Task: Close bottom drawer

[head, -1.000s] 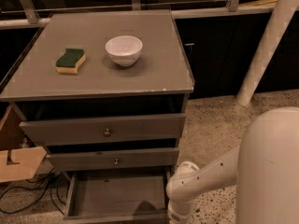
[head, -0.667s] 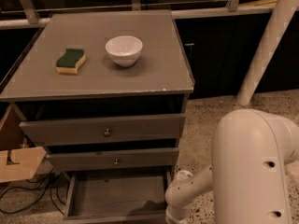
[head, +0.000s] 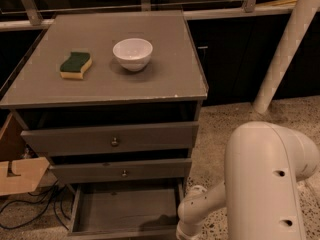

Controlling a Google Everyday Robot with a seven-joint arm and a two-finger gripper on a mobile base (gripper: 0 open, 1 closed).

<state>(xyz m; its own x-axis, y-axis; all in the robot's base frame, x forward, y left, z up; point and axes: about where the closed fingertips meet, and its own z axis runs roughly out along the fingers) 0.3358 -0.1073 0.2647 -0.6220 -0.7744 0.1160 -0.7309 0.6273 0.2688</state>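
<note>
- The bottom drawer point(head: 125, 207) stands pulled out at lower centre of the frame. Its grey box is open to view and its front panel runs along the bottom edge.
- The robot arm point(head: 200, 209) reaches down by the drawer's right front corner, probably to get in front of the panel for a push.
- The gripper lies past the bottom edge, beneath the wrist, so I cannot tell how wide it is or whether it holds anything.
- A sponge point(head: 75, 65) and a white bowl point(head: 132, 53) rest on the cabinet top point(head: 165, 79), well away from the arm.

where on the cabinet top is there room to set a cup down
Bare: the cabinet top right of the bowl and along its front edge; tighter between bowl and sponge. The bottom drawer floor is bare, but the arm crowds its right corner; gripper is out of view below.
</note>
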